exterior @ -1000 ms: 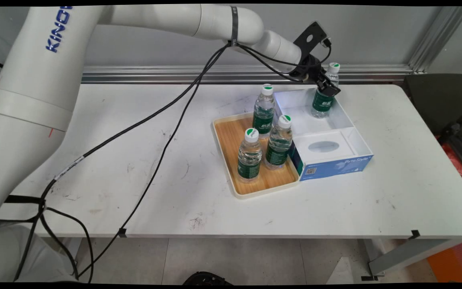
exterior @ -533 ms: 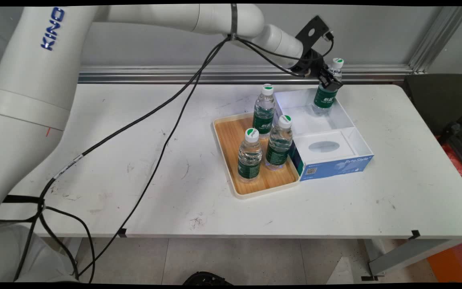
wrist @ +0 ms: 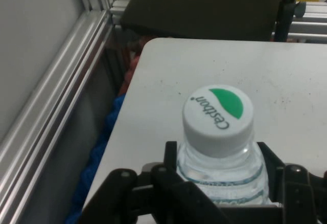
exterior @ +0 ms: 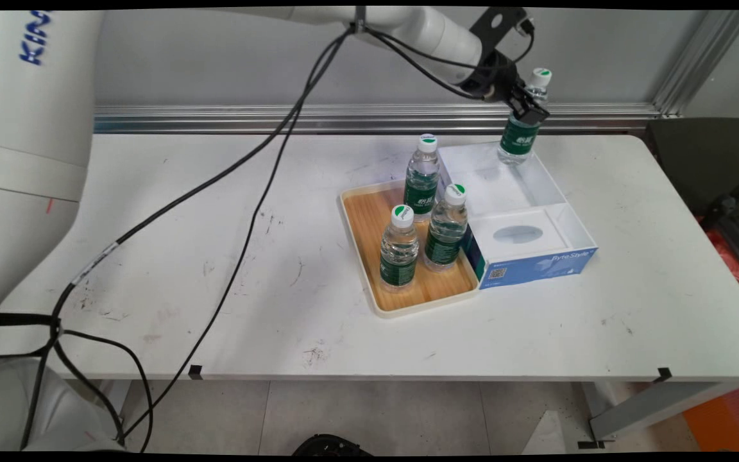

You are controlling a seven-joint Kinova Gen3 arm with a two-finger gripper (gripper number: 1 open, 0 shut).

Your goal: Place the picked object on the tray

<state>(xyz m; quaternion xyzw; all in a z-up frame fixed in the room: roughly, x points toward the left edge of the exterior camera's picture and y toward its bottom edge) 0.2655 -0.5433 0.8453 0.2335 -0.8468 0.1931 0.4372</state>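
My gripper [wrist: 219, 183] clamps a clear water bottle [wrist: 220, 170] just below its white cap [wrist: 218, 117], which bears a green mark and lettering. Beyond lie the white table [wrist: 286, 75], a metal rail [wrist: 56, 91] and a dark chair [wrist: 204, 6].

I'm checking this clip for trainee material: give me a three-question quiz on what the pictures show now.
1. True or false: the hand is shut on a water bottle.
2. How many bottles stand in the wooden tray?
3. The held bottle is: A) standing on the floor of the white box; B) hanging above the box's far end; C) lying on the table.

Key: 1 true; 2 three; 3 B.
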